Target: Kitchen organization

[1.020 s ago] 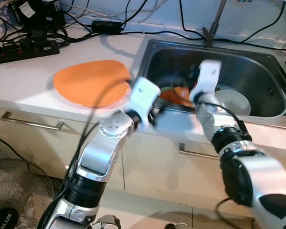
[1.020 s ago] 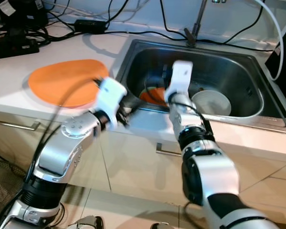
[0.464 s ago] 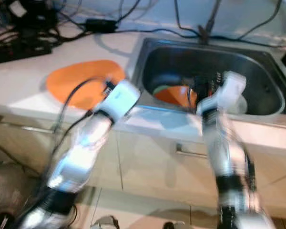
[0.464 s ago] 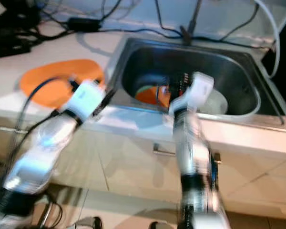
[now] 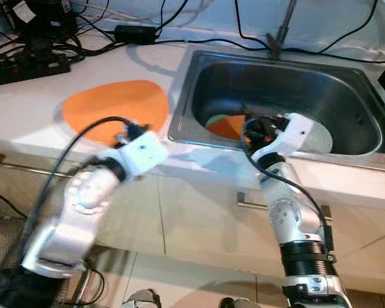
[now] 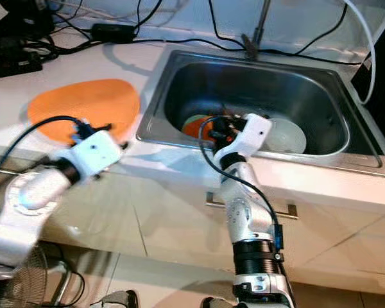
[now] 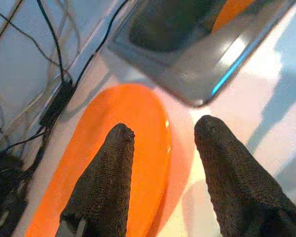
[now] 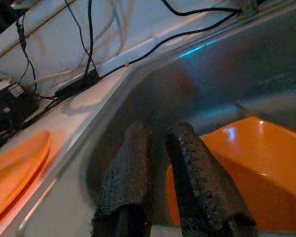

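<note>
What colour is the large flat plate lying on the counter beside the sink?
Orange. The plate shows best in the left eye view.

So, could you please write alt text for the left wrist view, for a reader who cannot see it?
Two black fingers of the left gripper, spread apart and holding nothing, hang over an orange plate on a pale counter. Beyond the plate is a corner of the steel sink, and black cables run along the wall.
</note>
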